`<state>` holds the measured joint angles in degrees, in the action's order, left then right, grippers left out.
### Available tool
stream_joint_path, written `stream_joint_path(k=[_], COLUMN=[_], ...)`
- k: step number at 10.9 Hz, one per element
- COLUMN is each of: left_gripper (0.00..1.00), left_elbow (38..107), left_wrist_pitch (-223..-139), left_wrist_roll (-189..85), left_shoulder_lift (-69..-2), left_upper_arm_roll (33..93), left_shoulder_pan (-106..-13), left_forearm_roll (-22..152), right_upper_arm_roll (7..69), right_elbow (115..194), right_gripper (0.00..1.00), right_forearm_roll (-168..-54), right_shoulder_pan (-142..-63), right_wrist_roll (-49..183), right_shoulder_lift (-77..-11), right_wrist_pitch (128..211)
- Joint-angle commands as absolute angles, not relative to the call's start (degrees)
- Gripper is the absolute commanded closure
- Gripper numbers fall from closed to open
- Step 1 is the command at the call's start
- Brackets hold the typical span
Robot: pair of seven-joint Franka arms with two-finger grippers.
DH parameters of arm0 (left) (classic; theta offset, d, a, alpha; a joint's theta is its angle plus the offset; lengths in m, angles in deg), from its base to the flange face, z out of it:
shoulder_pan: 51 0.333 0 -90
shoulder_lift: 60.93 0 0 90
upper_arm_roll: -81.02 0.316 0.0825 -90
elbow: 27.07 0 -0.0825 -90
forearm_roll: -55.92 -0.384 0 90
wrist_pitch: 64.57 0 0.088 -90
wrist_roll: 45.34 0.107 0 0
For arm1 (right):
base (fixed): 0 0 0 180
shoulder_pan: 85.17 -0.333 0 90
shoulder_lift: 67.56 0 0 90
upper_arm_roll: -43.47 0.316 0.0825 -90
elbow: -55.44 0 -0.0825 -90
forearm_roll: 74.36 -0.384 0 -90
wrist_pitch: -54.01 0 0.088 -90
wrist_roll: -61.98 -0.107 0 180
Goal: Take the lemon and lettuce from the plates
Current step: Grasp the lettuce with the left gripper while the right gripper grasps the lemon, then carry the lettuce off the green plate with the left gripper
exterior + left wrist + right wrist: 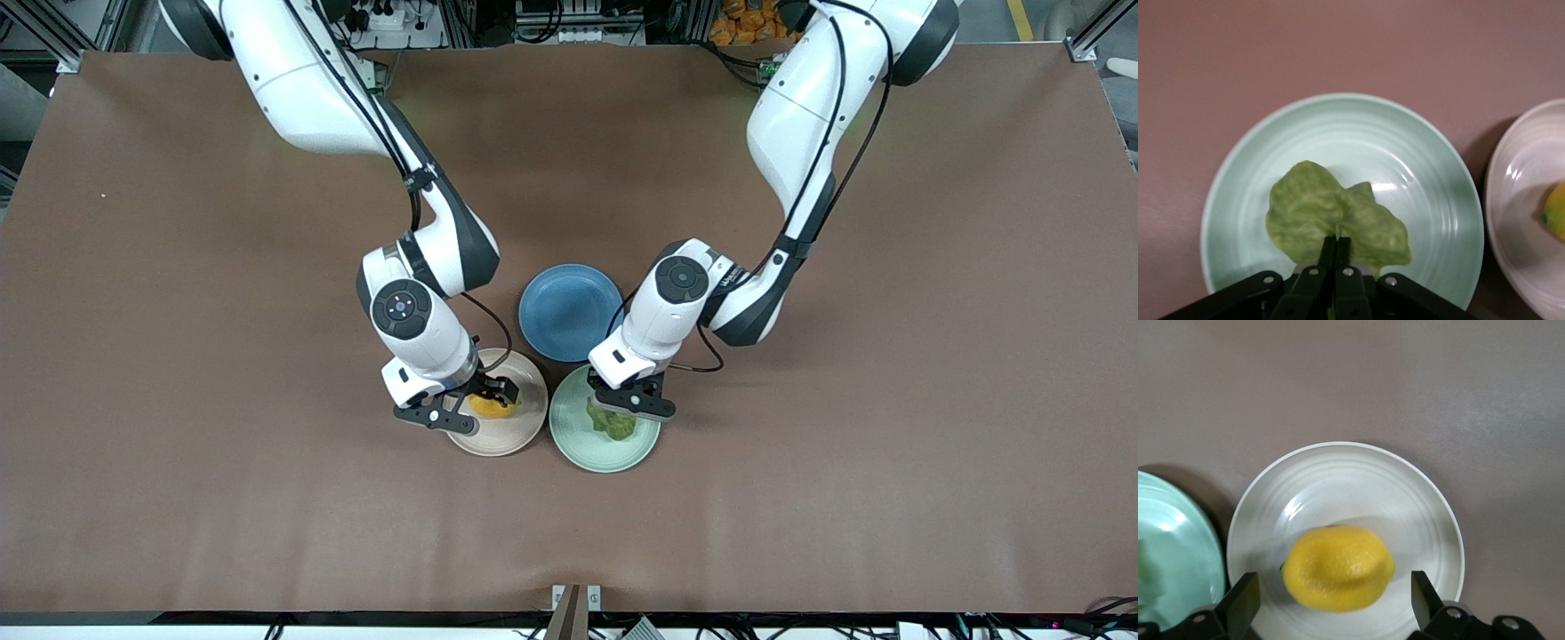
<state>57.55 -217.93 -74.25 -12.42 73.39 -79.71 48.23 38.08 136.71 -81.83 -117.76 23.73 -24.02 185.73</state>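
- I have both arms low over the two plates, which stand just beside each other on the table (178, 356), nearer to the front camera than the blue plate (569, 311).
- The lemon (1338, 568) lies on the beige plate (1405, 487), toward the right arm's end of the table. The right gripper (1331, 603) is spread wide, one finger on each side of the lemon and not touching it, as I see it in the right wrist view.
- The lettuce (1335, 217) lies on the mint green plate (1405, 153). The left gripper (1336, 257) is pressed together, and it seems to pinch the lettuce at the stem edge; I cannot see whether the leaf is already raised from the plate.
- I judge the step in hand is the grasping: the lettuce looks caught, the lemon is not yet.
- For the next move I would press the right gripper onto the lemon at its middle, because the round skin may slip out if the fingers meet it near a pointed end.
- Then I would raise both arms straight up, slowly, and watch that the thin leaf does not tear or slide out.
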Motion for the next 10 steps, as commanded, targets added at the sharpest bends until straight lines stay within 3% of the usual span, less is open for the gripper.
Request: stream_joint_path(k=[1,6,10], left_gripper=[1.0,1.0,1.0], left_elbow=[58.9,58.9,59.9], left_wrist_pitch=[-212.7,-203.5,-198.8], left_wrist_roll=[-75.8,-69.3,-63.5], left_shoulder_lift=[-18.6,-24.2,-23.7], left_upper_arm_roll=[73.4,70.6,70.6], left_shoulder_pan=[-76.7,-64.8,-57.1], left_forearm_roll=[47.7,47.7,47.7], right_upper_arm_roll=[37.8,37.8,37.7], right_elbow=[135.6,135.7,135.8], right_gripper=[0.0,0.0,0.0], right_forearm_roll=[-81.9,-81.7,-81.4], right_shoulder_pan=[-118.1,-119.4,-120.1], right_wrist_roll=[22.5,20.8,20.8], right_shoulder_lift=[-21.9,-19.7,-18.3], right_wrist_pitch=[186.6,190.2,191.8])
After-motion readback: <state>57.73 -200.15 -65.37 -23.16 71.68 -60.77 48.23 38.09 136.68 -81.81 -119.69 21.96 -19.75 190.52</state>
